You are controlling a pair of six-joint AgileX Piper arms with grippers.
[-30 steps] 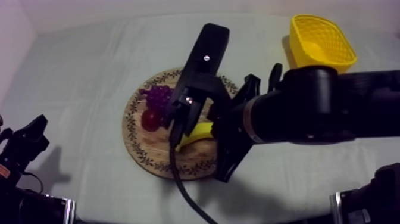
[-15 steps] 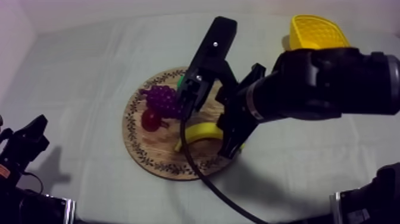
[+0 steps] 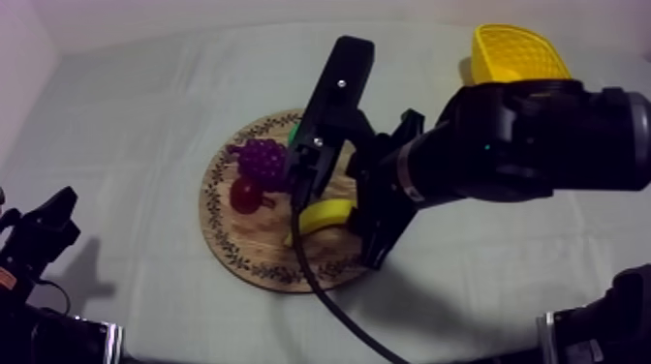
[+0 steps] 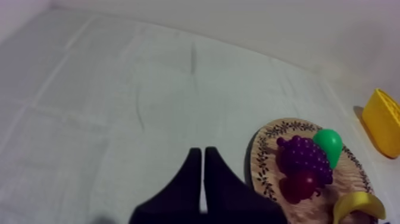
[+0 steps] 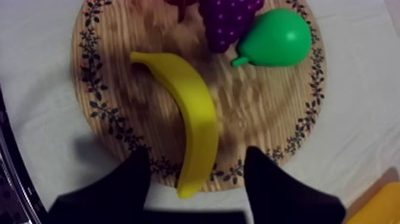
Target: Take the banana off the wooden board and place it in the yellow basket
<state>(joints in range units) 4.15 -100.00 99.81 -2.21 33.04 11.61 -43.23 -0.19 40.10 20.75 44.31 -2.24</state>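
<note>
Table (image 3: pixel 145 116): banana (image 5: pixel 190 113) on wooden board (image 5: pixel 262 110), yellow basket (image 3: pixel 518 53) well apart.

Table (image 3: pixel 136 116) under grey-white cloth: two items directly on it.
Round wooden board (image 3: pixel 225 232) with patterned rim at frame centre, flat on cloth; yellow basket (image 3: pixel 513 53) at upper right, well apart from board.

A bunch of grapes (image 3: pixel 260 161) touches a small red fruit (image 3: pixel 244 196), a green pear (image 5: pixel 274 39) just beside the grapes. Grey-white cloth (image 4: pixel 119 107) covers the worktop (image 3: pixel 145 116)
</note>
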